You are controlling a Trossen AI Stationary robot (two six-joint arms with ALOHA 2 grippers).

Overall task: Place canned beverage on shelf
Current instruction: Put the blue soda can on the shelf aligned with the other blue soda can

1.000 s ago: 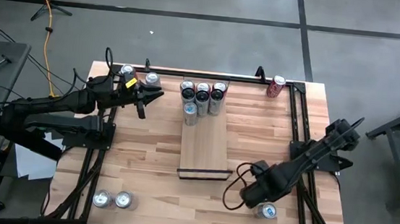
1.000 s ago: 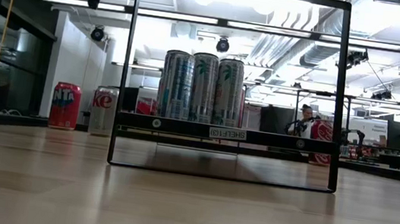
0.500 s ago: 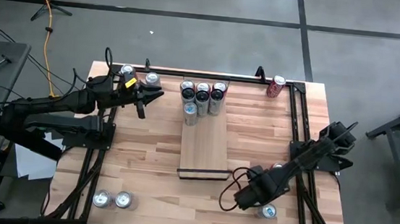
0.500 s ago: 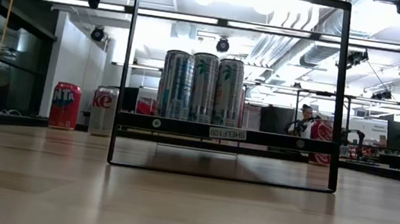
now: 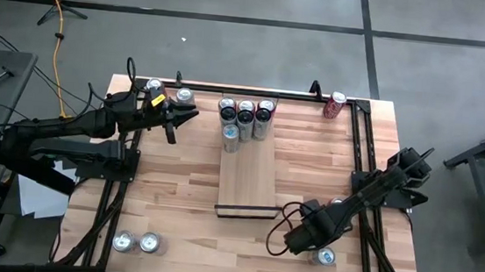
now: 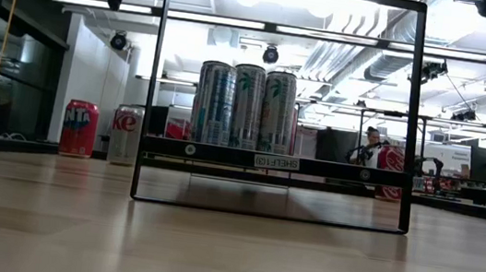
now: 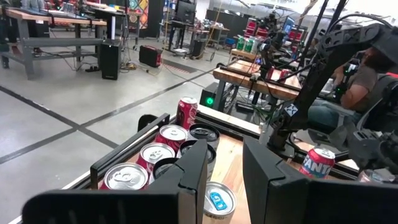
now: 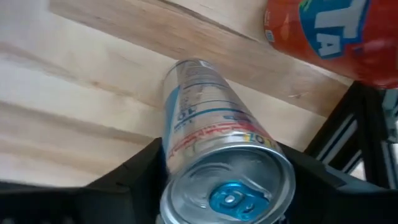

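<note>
A slim silver can (image 8: 211, 143) with a blue tab stands upright on the table near its right front corner (image 5: 326, 258). My right gripper (image 8: 227, 180) comes down over it, one finger on each side of its top. The shelf (image 5: 248, 176) lies in the middle of the table, with several slim cans (image 5: 244, 118) standing at its far end. The low view shows these cans (image 6: 246, 107) behind the shelf's black rail (image 6: 272, 161). My left gripper (image 5: 174, 117) waits at the far left, narrowly open (image 7: 224, 180) and holding nothing. My right gripper holds the silver can's upper wall just below the rim (image 8: 171, 168) between its two fingers (image 8: 140, 171), one on each side. The fingers come from above, pointing steeply down. The can stands upright with its base on the table.
An orange soda can (image 8: 323, 31) stands close beside the silver can, next to the black frame leg (image 8: 348, 137). A red can (image 5: 335, 104) stands at the far right corner, two cans (image 5: 169, 91) at the far left, and two more (image 5: 136, 243) near the front left.
My right gripper has gone down over the silver can and a little toward the table's near edge. The can has stayed where it stood.
</note>
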